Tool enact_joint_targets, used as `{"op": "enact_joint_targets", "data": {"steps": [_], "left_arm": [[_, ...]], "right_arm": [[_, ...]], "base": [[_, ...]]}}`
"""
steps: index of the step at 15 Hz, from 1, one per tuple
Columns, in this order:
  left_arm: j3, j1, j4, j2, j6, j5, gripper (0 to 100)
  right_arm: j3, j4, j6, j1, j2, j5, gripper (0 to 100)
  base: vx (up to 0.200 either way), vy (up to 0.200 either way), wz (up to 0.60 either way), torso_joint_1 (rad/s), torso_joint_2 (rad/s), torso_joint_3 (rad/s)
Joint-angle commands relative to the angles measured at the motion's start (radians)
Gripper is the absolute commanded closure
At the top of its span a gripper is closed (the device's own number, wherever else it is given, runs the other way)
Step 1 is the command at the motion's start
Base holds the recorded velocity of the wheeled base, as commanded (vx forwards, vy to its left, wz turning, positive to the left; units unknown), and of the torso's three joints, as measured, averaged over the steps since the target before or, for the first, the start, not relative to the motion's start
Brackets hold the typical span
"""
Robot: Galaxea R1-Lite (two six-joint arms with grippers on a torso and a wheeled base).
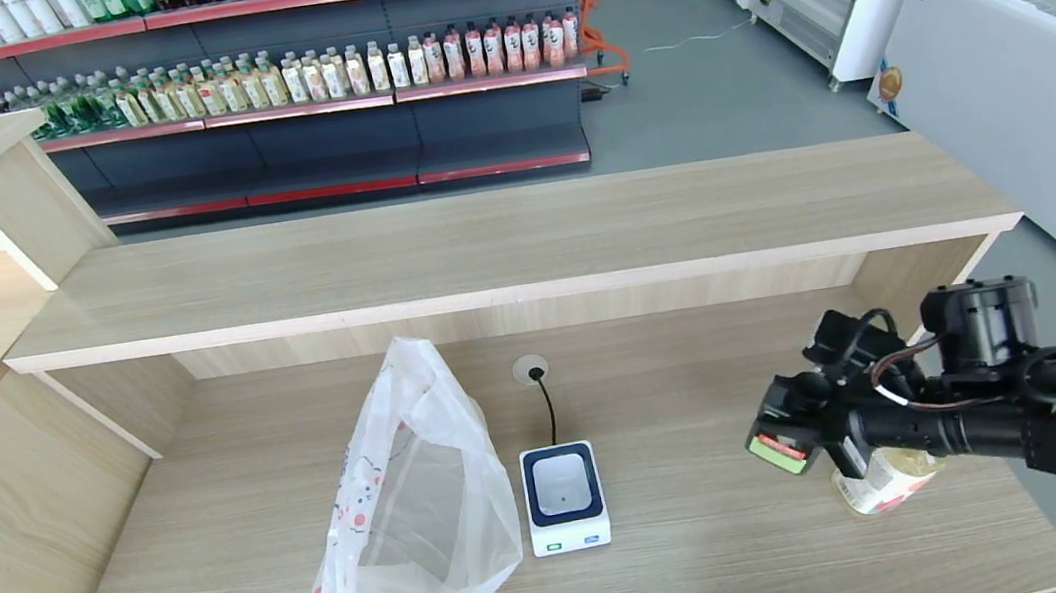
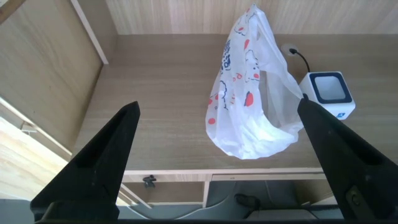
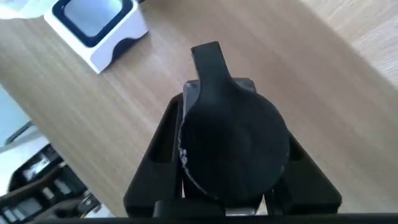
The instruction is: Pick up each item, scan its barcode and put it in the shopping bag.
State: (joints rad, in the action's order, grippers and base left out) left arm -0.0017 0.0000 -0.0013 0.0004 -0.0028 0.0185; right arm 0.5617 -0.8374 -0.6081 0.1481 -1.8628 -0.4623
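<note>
Currently bottle (image 1: 889, 486) held within right tool (image 3: 233, 165), right of scanner (image 1: 565, 496).

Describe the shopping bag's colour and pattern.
The shopping bag is translucent white with red and dark printed marks, best seen in the left wrist view.

Black right arm (image 1: 968, 432), looped cables (image 1: 884, 364), green-and-red label (image 1: 777, 452), left tool (image 2: 219, 104) black, wedge-fingered

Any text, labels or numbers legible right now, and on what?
Nothing reads clearly.
shopping bag: red and dark print, blurred.
bottle: label too small.
scanner: front marks too small.
shelf bottles: labels too small.
freezer: round sticker blurred.
</note>
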Motion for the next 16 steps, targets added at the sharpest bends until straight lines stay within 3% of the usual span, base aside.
{"op": "enact_joint_targets", "data": {"steps": [1,2,4,5,6,8,9,10,12,16], "left_arm": [[0.000,0.000,0.000,0.000,0.000,0.000,0],[0.000,0.000,0.000,0.000,0.000,0.000,0],[0.000,0.000,0.000,0.000,0.000,0.000,0],[0.000,0.000,0.000,0.000,0.000,0.000,0],[0.000,0.000,0.000,0.000,0.000,0.000,0],[0.000,0.000,0.000,0.000,0.000,0.000,0],[0.000,0.000,0.000,0.000,0.000,0.000,0],[0.000,0.000,0.000,0.000,0.000,0.000,0],[0.000,0.000,0.000,0.000,0.000,0.000,0],[0.000,0.000,0.000,0.000,0.000,0.000,0]], "right_arm": [[-0.172,-0.238,-0.073,-0.071,0.186,-0.006,100],[-0.194,-0.319,-0.187,-0.061,0.192,-0.036,100],[-0.194,-0.302,-0.530,-0.033,0.197,-0.320,100],[-0.192,-0.216,-0.753,-0.004,0.197,-0.464,100],[-0.189,-0.084,-1.055,0.033,0.198,-0.536,100],[-0.171,0.150,-1.457,0.057,0.217,-0.553,100],[-0.164,0.167,-1.541,0.061,0.218,-0.553,100],[-0.166,0.175,-1.724,0.084,0.218,-0.553,100],[-0.175,0.178,-1.872,0.139,0.221,-0.561,100],[-0.175,0.178,-2.000,0.246,0.234,-0.634,100]], "base": [[0.000,0.000,0.00,0.000,0.00,0.000],[0.000,0.000,0.00,0.000,0.00,0.000],[0.000,0.000,0.00,0.000,0.00,0.000],[0.000,0.000,0.00,0.000,0.00,0.000],[0.000,0.000,0.00,0.000,0.00,0.000],[0.000,0.000,0.00,0.000,0.00,0.000],[0.000,0.000,0.00,0.000,0.00,0.000],[0.000,0.000,0.00,0.000,0.00,0.000],[0.000,0.000,0.00,0.000,0.00,0.000],[0.000,0.000,0.00,0.000,0.00,0.000]]}}
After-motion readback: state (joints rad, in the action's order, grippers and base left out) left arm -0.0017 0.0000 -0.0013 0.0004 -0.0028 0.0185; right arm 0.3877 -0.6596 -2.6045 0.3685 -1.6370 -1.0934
